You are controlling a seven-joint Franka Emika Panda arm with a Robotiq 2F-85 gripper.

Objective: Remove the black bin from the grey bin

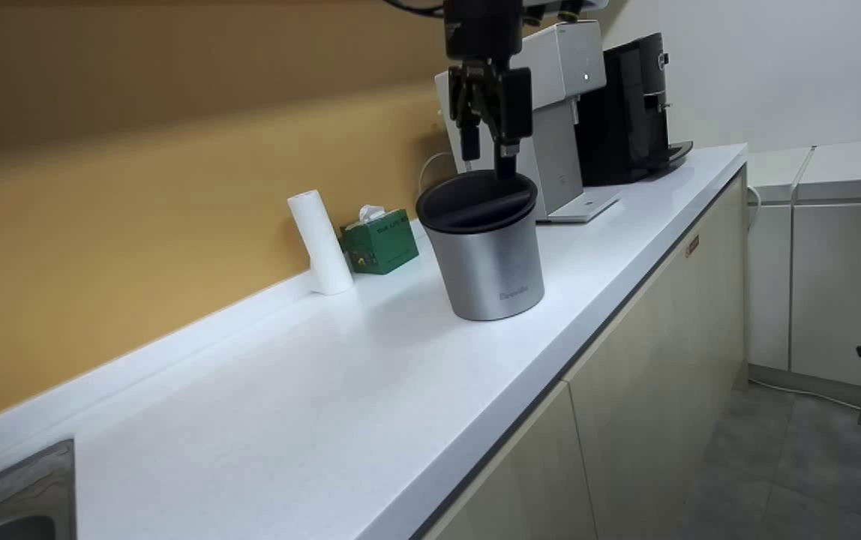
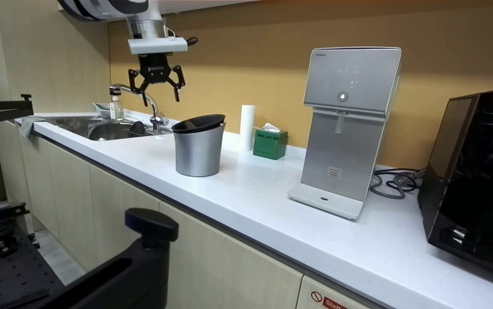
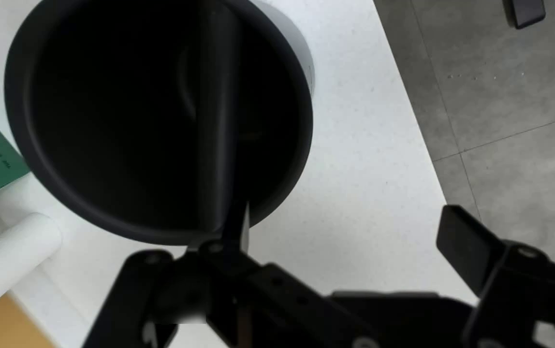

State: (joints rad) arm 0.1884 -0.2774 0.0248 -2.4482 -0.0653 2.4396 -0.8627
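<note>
The black bin sits inside the grey bin, with its rolled rim and a black crossbar showing at the top. Both bins stand on the counter; in an exterior view, the black bin tops the grey bin. My gripper is open and empty, above and to the sink side of the bins, with a gap between. It also shows in an exterior view. In the wrist view, one finger of the gripper overlaps the near rim of the black bin. Only a sliver of the grey bin shows there.
A green tissue box and a white paper roll stand by the wall. A white boxy dispenser and a black coffee machine stand farther along. A sink is at the opposite end. The counter's front edge is near the bins.
</note>
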